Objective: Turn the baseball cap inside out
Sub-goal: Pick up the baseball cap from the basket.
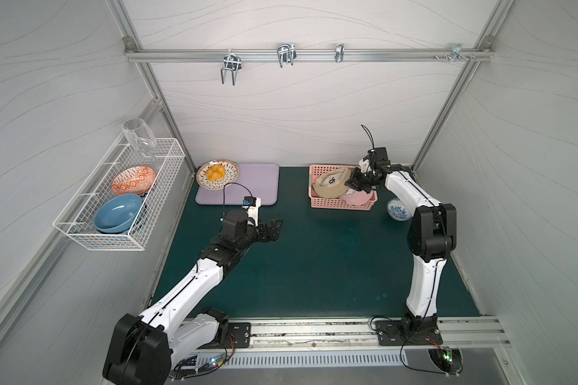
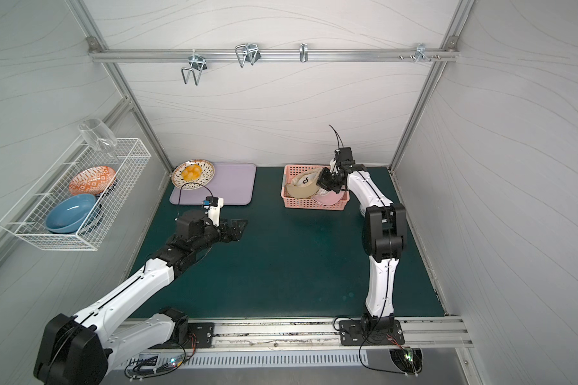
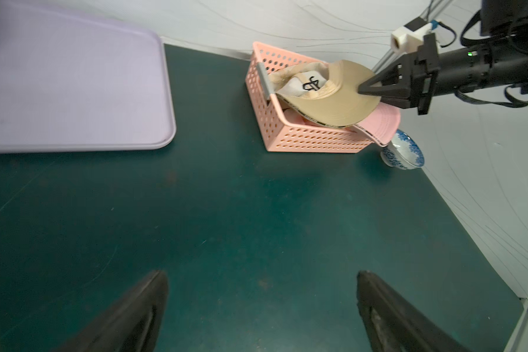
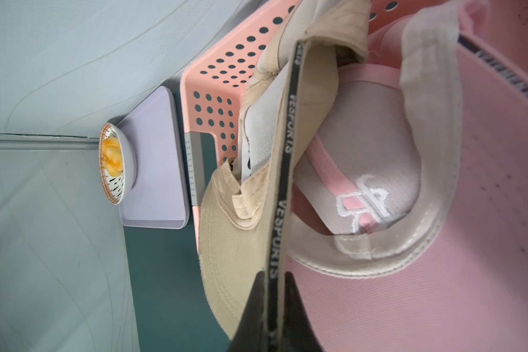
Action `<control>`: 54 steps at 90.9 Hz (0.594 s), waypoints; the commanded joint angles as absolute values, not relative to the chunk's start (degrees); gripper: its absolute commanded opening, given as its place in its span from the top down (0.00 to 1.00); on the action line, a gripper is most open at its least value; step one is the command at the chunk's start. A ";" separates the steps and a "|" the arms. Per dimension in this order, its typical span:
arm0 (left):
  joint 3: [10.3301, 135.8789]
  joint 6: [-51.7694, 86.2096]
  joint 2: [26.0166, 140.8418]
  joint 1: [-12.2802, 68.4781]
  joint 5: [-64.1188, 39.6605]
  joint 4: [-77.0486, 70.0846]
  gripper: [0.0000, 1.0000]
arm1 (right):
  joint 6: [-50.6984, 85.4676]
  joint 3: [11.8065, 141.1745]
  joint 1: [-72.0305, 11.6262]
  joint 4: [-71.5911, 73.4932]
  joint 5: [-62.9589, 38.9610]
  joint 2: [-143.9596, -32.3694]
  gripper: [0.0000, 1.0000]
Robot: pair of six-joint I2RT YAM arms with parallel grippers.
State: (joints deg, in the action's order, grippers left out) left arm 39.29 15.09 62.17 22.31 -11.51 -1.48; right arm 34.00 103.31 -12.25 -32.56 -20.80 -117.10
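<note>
White walls are enclosing the green worktop. Near its far right corner the beige cap is lying crumpled in a pink basket, right gripper clamping its brim, left gripper gaping.

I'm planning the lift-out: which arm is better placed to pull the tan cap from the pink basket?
Right. The right hand is shut on the tan cap at its brim, by the pink basket. The left hand hangs open over the green mat, well apart from the basket.

We see a robotics lab cell: white panels on an aluminium frame, arm-mounting rail at six o'clock, green worktop.
</note>
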 commanded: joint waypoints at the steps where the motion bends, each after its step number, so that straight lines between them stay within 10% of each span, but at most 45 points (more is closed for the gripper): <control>1: 46.90 5.88 65.31 25.80 -11.43 -4.39 0.00 | 36.05 103.86 -11.95 -29.89 -25.04 -111.48 1.00; 54: 69.14 -34.56 86.18 38.92 0.42 -5.07 0.00 | 36.84 105.59 -13.01 -33.07 -34.35 -106.24 1.00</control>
State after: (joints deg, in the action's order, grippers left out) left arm 65.91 -24.56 83.29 38.33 -3.49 -1.78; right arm 37.95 103.61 -12.43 -31.66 -30.79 -107.94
